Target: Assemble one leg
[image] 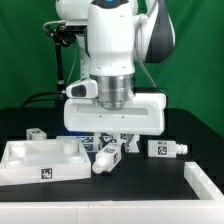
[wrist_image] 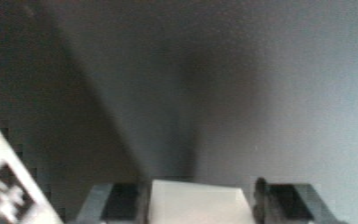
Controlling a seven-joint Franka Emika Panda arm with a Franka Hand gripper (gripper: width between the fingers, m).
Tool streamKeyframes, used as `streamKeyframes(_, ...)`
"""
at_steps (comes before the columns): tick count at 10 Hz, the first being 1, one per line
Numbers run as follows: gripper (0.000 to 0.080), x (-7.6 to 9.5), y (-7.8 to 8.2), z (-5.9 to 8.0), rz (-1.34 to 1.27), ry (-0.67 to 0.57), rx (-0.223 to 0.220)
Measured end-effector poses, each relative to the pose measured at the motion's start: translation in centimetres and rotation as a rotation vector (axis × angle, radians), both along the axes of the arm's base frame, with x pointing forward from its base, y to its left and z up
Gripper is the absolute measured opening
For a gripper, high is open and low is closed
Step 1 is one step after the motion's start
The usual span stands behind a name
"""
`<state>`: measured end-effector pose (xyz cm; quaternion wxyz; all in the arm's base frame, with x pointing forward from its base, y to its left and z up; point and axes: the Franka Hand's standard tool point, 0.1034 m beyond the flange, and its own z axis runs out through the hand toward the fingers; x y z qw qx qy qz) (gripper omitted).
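Clamping a tilted white leg [image: 108, 156], the fingers [wrist_image: 108, 204] hang over the black tabletop [image: 150, 195]. A tray-like part [image: 20, 172] sits at the exterior view's left and a second leg [image: 165, 149] at its right.

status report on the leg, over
Claw shut on short white plastic leg post, post tilted. Large flat white tabletop close beside it, exterior view's left. Nothing seen blocking.
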<state>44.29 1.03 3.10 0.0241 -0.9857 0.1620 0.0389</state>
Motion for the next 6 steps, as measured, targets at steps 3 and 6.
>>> streamKeyframes(3, 0.0291, -0.8, 0.0, 2.6, -0.047, -0.016, 0.019)
streamKeyframes(6, 0.0291, -1.1, 0.2, 2.3, -0.040, -0.015, 0.018)
